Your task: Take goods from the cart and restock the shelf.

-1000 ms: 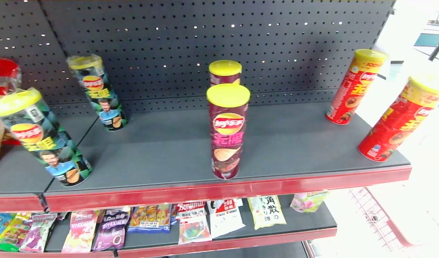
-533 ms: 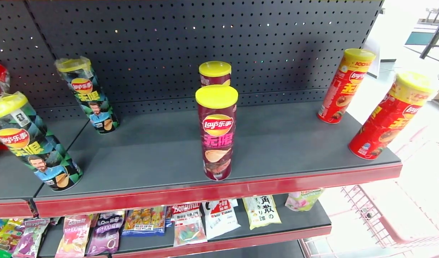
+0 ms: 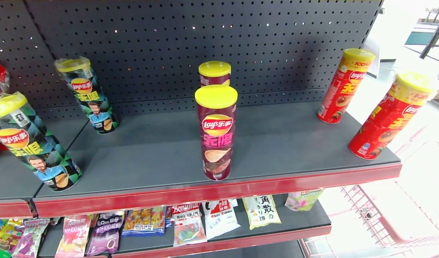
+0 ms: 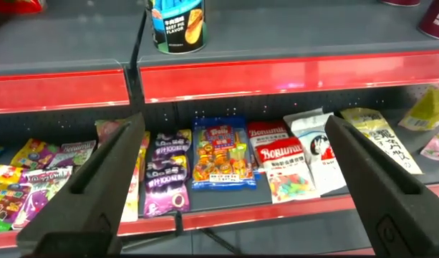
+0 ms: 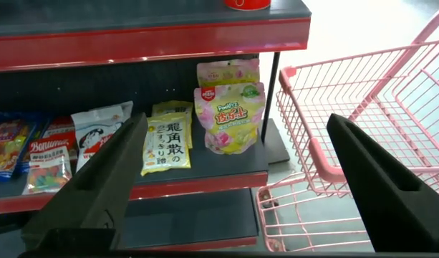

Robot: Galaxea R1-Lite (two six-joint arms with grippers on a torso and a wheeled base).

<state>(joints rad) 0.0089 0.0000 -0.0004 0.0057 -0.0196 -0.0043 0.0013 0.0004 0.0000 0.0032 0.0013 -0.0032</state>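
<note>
The upper grey shelf [image 3: 276, 143] carries chip cans. Two maroon ones [image 3: 216, 136] stand in the middle, one behind the other. Two red cans [image 3: 345, 87] stand at the right end and two green-black cans [image 3: 88, 96] on the left. A pink wire cart [image 3: 384, 229] stands low on the right, beside the shelf unit, and its rim [image 5: 323, 165] is close to my right gripper [image 5: 237, 118], which is open and holds nothing. My left gripper [image 4: 233, 122] is open and holds nothing, facing the lower shelf below a green-black can [image 4: 177, 25].
Snack bags [image 3: 187, 222] lie in a row on the lower shelf [image 4: 291, 208], with pale pink-green bags [image 5: 230, 118] at its right end. Red lips [image 3: 219, 190] edge both shelves. A perforated back panel [image 3: 169, 36] closes the rear. Wide bare gaps separate the can groups.
The head view shifted slightly to the right a second ago, bringing more of the cart into sight, and has held still since. The cans have not moved.
</note>
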